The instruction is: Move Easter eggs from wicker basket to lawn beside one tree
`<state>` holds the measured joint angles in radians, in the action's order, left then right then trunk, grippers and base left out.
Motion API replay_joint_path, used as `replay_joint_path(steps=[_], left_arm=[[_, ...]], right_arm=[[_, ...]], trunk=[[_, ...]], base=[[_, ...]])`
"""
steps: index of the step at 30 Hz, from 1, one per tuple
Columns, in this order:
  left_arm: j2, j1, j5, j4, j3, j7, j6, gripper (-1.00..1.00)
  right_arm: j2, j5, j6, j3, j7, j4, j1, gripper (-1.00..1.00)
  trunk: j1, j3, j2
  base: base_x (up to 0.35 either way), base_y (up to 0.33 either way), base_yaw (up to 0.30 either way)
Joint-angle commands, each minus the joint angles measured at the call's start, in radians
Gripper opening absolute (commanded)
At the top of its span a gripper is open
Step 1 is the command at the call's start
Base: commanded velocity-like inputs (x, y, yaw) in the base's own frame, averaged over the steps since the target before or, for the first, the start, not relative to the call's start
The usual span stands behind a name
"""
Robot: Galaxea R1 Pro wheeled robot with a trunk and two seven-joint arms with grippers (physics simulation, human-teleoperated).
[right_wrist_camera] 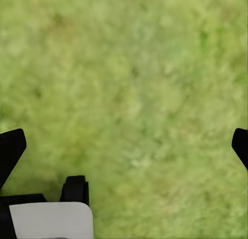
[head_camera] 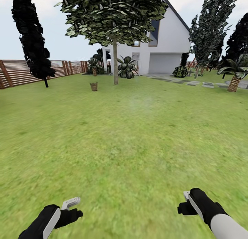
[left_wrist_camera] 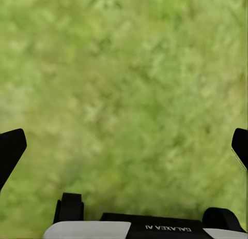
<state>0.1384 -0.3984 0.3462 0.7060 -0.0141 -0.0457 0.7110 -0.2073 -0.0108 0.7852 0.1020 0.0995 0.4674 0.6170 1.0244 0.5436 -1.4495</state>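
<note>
While both arms hang low over the grass, the left gripper (head_camera: pixel 74 206) sits at the lower left of the head view and the right gripper (head_camera: pixel 186 203) at the lower right, each well apart from the other and from anything else. Seen from the left wrist, the left gripper (left_wrist_camera: pixel 124 146) has its dark fingertips (left_wrist_camera: pixel 11 148) at opposite edges of the frame, spread wide with nothing between them but blurred lawn (left_wrist_camera: pixel 124 78); the right wrist view shows the right gripper (right_wrist_camera: pixel 124 146) spread the same way over lawn (right_wrist_camera: pixel 129 84). Far up the lawn (head_camera: pixel 124 135), in the upper left-centre of the head view, the small wicker basket (head_camera: pixel 93 86) stands upright on the grass, just left of the tree (head_camera: pixel 115 65) with the pale trunk and green canopy. Its contents are too small to make out. Behind them stand a white house (head_camera: pixel 162 49), a brown slatted fence (head_camera: pixel 20 72) at the left, a dark thin-trunked tree (head_camera: pixel 32 35) and grey stepping stones (head_camera: pixel 193 83) at the right.
</note>
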Motion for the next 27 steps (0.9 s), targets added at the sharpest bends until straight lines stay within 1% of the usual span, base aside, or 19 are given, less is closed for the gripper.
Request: replay_joint_path(steps=[1,6,11,14,16,18,23,27], left_arm=[[0.0,0.0,-0.001,0.001,-0.004,-0.004,0.005,1.0],[-0.003,0.0,-0.001,0.001,-0.005,-0.003,0.005,1.0],[-0.003,0.0,-0.001,0.0,-0.006,-0.003,0.005,1.0],[-0.003,0.0,-0.001,0.0,-0.006,-0.003,0.005,1.0],[-0.003,0.0,-0.001,0.0,-0.006,-0.003,0.005,1.0],[-0.003,0.0,-0.001,0.0,-0.006,-0.003,0.005,1.0],[-0.003,0.0,0.0,-0.002,-0.006,-0.003,0.005,1.0],[-0.004,0.0,0.0,-0.002,-0.006,-0.003,0.005,1.0]], right_arm=[[0.002,0.001,0.003,0.007,0.003,-0.002,0.001,1.0],[0.015,0.003,-0.005,0.008,0.002,-0.034,0.0,1.0],[0.018,0.004,-0.006,0.008,0.001,-0.038,0.001,1.0],[0.03,0.003,-0.006,0.007,-0.01,-0.039,0.001,1.0],[0.041,0.004,-0.01,0.007,-0.017,-0.039,0.001,1.0],[0.048,0.003,-0.011,0.007,-0.018,-0.039,0.001,1.0],[0.052,0.003,-0.012,0.007,-0.02,-0.039,0.001,1.0],[0.054,0.003,-0.012,0.007,-0.02,-0.039,0.001,1.0]], trunk=[[0.001,0.003,-0.001],[0.001,0.011,-0.001],[0.001,0.019,-0.001],[0.001,0.022,-0.001],[0.001,0.023,-0.001],[0.001,0.023,-0.001],[0.001,0.023,-0.001],[0.001,0.018,-0.001]], base=[[0.339,0.0,0.0],[0.339,0.0,0.0],[0.34,0.0,0.0],[0.339,0.0,0.0],[0.339,0.0,0.0],[0.339,0.0,0.0],[0.339,0.0,0.0],[0.34,0.0,-0.036]])
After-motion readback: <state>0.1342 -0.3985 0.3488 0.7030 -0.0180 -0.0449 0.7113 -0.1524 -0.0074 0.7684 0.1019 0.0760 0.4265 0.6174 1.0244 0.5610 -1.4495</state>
